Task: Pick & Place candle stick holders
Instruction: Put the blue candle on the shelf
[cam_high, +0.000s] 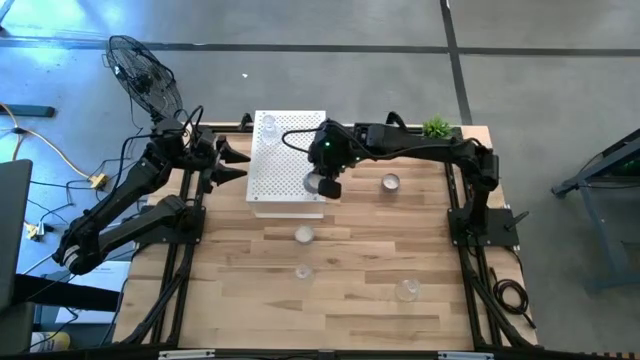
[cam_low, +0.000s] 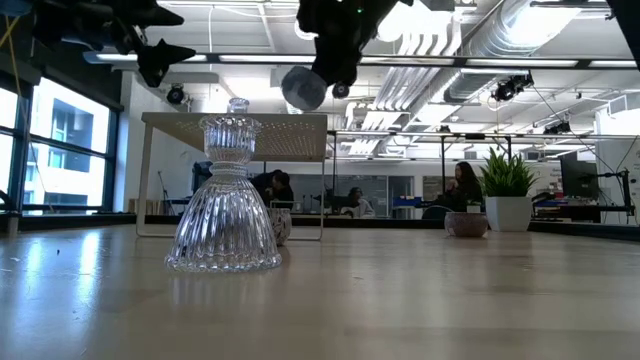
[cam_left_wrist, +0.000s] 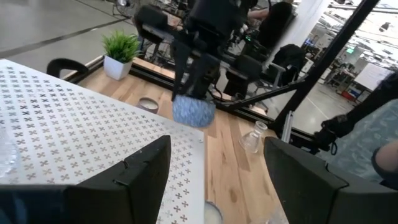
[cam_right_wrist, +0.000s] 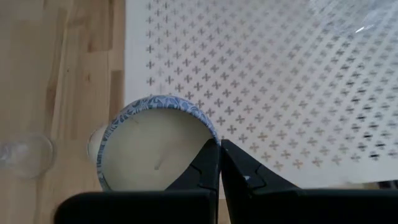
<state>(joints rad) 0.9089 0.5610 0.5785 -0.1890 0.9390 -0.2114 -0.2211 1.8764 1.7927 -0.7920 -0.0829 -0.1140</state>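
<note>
1. Right gripper (cam_high: 326, 186) is pinched tight on the rim of a round patterned candle holder (cam_right_wrist: 152, 143) with a pale wax centre; fingers nearly meet over the cup wall.
2. The held holder hangs in the air at the near edge of the white perforated box (cam_high: 288, 160), above its top surface, not touching it in the low view.
3. Step in hand: carry/place phase, holder lifted and brought over the box.
4. Next move, likely: shift further over the box top, lower until the base sits flat, then part the fingers. The edge is close, so a drop here could tip it off.
5. One clear glass holder (cam_high: 268, 125) already stands on the far part of the box.
6. Still on the table: silvery cup (cam_high: 390, 182), plus more holders (cam_high: 304, 235), (cam_high: 303, 271), (cam_high: 406, 290).
7. Left gripper (cam_high: 232, 162) waits just beside the box's left side, fingers spread apart, holding nothing.
</note>
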